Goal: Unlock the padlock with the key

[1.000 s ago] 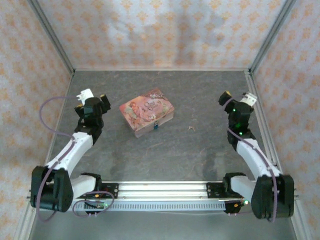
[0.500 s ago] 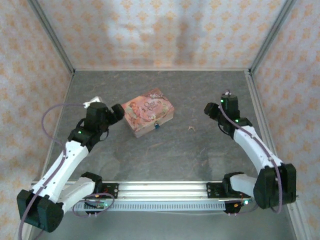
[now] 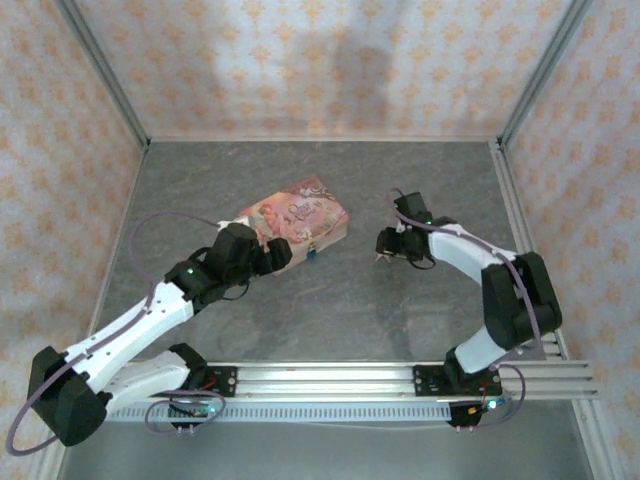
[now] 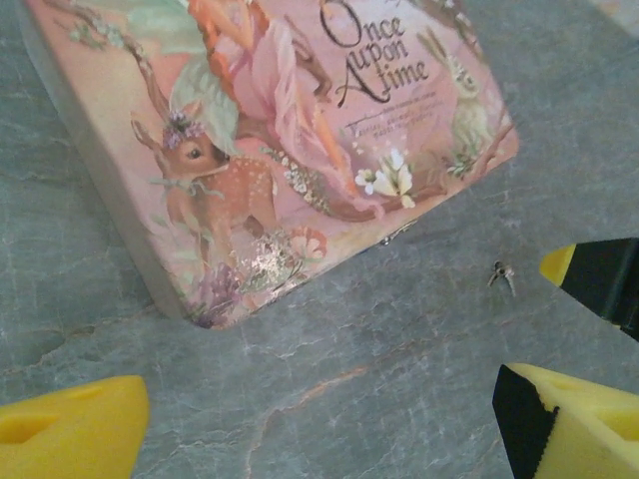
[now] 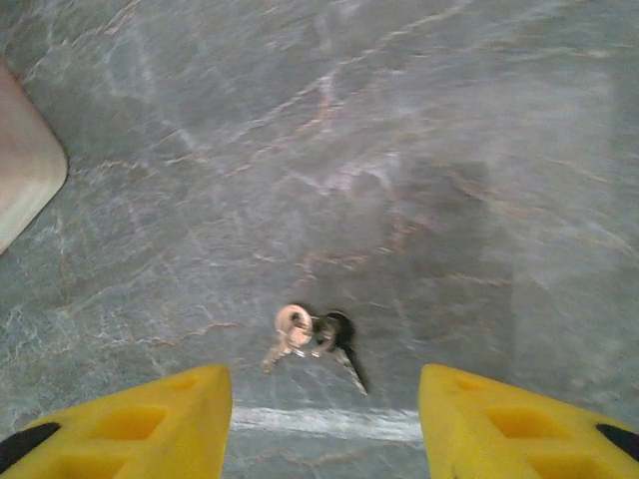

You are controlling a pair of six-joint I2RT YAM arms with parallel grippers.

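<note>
Nearest me, the left gripper hangs low over the near-left corner of the pink floral box, its jaws spread wide with nothing between them; I judge it is placed there to brace the box, since so light a thing would slide on the desk once a key is pushed at its lock; to the right of the box, well apart from it, lies the key, flat on the desk with what looks like a small ring at its head; the right gripper is lowered close above it, jaws partly apart and empty, the key just ahead of the gap between the yellow fingers; that narrower spread suits a thin flat thing, I think, which must be pinched squarely to come off the surface; further on, the padlock, a blue speck, sits at the middle of the box's near-right face, seemingly at the clasp; whether its shackle is closed is too small to tell; nothing has been unlocked yet, as the key is not picked up.
</note>
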